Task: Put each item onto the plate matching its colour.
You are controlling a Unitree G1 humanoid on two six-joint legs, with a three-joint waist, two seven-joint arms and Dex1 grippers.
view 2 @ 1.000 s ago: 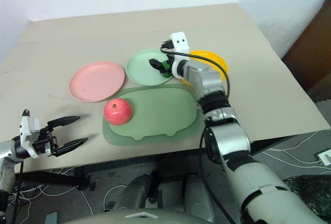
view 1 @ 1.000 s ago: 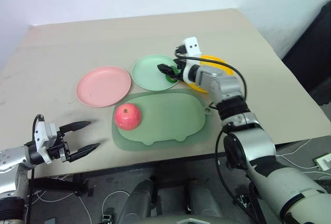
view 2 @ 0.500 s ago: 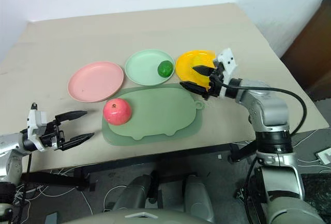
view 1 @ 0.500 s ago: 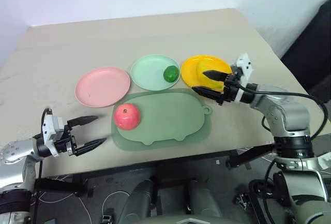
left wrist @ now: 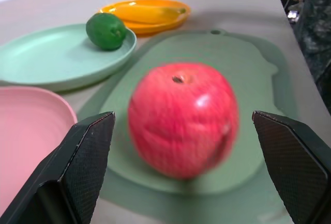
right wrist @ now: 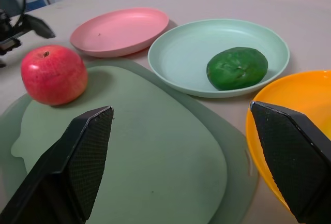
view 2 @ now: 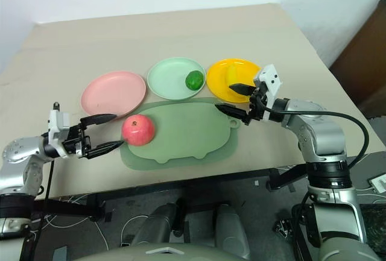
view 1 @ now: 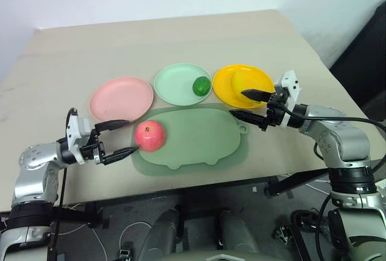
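The left hand [view 1: 116, 137] stands wide open and empty, fingers level and aimed at the apple [view 1: 149, 135], which sits just beyond the fingertips on the near left part of the green mat [view 1: 199, 140]. In the left wrist view the apple [left wrist: 182, 118] lies squarely between the two spread fingers [left wrist: 83, 154], upright with its stem dimple on top, so a straight push forward looks enough to bracket it. Being round, it has no long axis to line up with.

The pink plate [view 1: 120, 99] lies on the table [view 1: 72, 56] just behind the apple and slightly to its left, close beside the left hand, so the carry should be short: lift, then back and left.

The right hand [view 1: 253, 105] is also wide open and holds nothing; it hovers over the mat's right edge, near the yellow plate [view 1: 224, 89]. It is well apart from the apple, so the left arm is the nearer one.

The green fruit [view 1: 201, 85] lies on the green plate [view 1: 175, 83], and the banana [left wrist: 155, 13] lies in the yellow plate. Only the apple seems left.
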